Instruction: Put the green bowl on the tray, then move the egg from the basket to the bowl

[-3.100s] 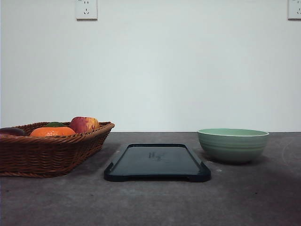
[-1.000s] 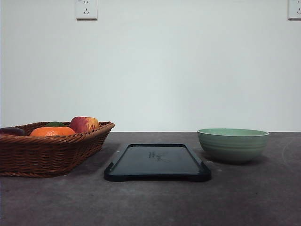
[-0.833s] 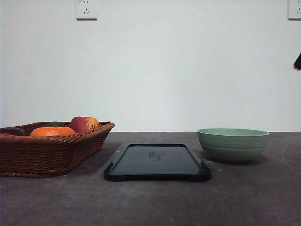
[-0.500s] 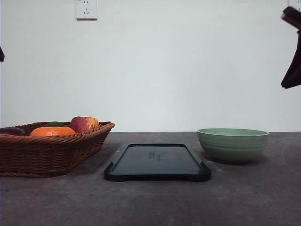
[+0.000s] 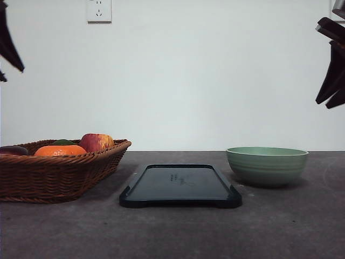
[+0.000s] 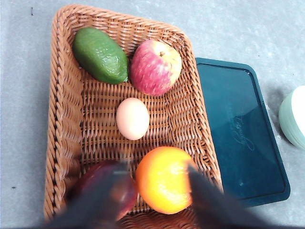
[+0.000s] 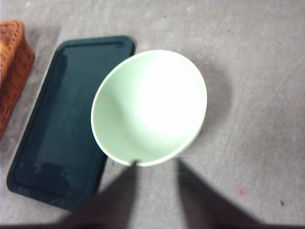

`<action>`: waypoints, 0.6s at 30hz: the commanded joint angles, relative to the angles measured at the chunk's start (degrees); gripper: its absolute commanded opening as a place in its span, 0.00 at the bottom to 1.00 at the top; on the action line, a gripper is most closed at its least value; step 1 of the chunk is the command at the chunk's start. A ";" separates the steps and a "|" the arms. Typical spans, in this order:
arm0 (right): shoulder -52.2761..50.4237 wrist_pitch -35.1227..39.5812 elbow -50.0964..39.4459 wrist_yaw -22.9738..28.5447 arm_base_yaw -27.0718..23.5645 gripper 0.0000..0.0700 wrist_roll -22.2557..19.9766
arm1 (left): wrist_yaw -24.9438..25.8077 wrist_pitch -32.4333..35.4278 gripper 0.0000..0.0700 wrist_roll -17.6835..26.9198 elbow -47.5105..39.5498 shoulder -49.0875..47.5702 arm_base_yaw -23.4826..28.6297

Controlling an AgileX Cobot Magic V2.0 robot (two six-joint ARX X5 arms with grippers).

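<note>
bowl (image 7: 150, 107): pale green, empty, upright on the grey table (image 7: 257, 71), just beside the tray
tray (image 7: 57, 129): dark, bare, glossy, its long edge next to the bowl
basket (image 7: 12, 62): brown wicker corner, just past the tray's far side from the bowl
right gripper (image 7: 155, 191): two dark blurred fingers spread apart, above the table at the bowl's rim, holding nothing

White wall (image 5: 215, 81), grey table (image 5: 172, 232)

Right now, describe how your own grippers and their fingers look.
Both are dark, near black. The left gripper has two blurred, tapering fingers; so does the right gripper. In the front view, the right one is an angular black silhouette. No cables or markings are discernible.
</note>
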 commanded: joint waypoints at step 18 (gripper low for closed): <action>11.60 -15.97 17.42 0.54 -0.26 0.42 0.23 | 0.50 1.26 0.50 0.57 1.36 0.48 -0.16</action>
